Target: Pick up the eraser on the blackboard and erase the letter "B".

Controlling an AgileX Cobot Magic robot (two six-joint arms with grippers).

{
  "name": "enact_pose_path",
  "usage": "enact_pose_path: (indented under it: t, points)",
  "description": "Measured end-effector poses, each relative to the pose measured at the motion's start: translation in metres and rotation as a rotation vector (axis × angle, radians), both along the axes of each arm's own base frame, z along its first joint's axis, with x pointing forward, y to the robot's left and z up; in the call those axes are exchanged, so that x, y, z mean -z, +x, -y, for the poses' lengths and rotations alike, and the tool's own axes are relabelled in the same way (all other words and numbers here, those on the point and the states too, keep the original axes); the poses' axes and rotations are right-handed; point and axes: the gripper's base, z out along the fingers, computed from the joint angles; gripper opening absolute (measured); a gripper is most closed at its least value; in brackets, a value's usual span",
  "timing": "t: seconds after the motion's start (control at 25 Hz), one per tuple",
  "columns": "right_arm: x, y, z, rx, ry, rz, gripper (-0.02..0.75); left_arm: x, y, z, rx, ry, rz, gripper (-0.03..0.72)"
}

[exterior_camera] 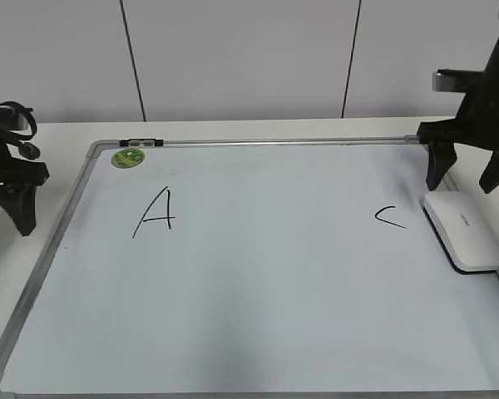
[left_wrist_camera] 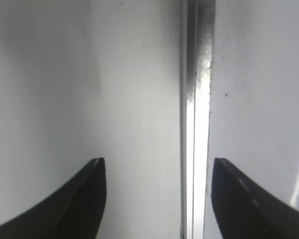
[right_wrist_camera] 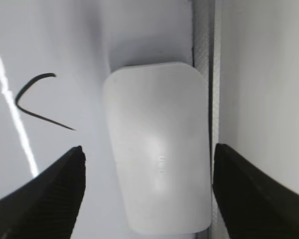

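The white eraser (exterior_camera: pixel 464 231) lies flat at the right edge of the blackboard (exterior_camera: pixel 258 274), a white board with a grey frame. In the right wrist view the eraser (right_wrist_camera: pixel 157 149) lies between my fingers, against the frame. My right gripper (exterior_camera: pixel 461 184) (right_wrist_camera: pixel 148 148) is open and hovers just above the eraser, one finger on each side, not touching it. My left gripper (exterior_camera: pixel 4 220) (left_wrist_camera: pixel 158 160) is open and empty over the board's left frame (left_wrist_camera: pixel 197 99). No letter "B" shows on the board; the stretch between the other two letters is blank.
A black "A" (exterior_camera: pixel 155 214) is on the left of the board and a small black "C" (exterior_camera: pixel 389 218) (right_wrist_camera: pixel 40 102) sits just left of the eraser. A round green sticker (exterior_camera: pixel 128 157) is at the top left corner. A white wall stands behind the table.
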Motion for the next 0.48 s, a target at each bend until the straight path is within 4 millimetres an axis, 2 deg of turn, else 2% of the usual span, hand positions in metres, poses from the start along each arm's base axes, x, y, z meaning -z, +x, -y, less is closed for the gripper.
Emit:
enact_pose_path:
  t: [0.08, 0.2, 0.48]
  points:
    - [-0.014, -0.003, -0.004, -0.005, 0.011, 0.034, 0.587, -0.006, -0.003, 0.0, 0.001, 0.0, -0.006, 0.494]
    - [-0.04, -0.01, -0.009, -0.024, 0.002, 0.094, 0.586, -0.03, -0.008, 0.0, -0.008, -0.003, 0.055, 0.491]
    - [-0.088, -0.033, -0.037, -0.108, -0.026, 0.208, 0.584, -0.11, -0.034, -0.006, -0.006, 0.03, 0.296, 0.49]
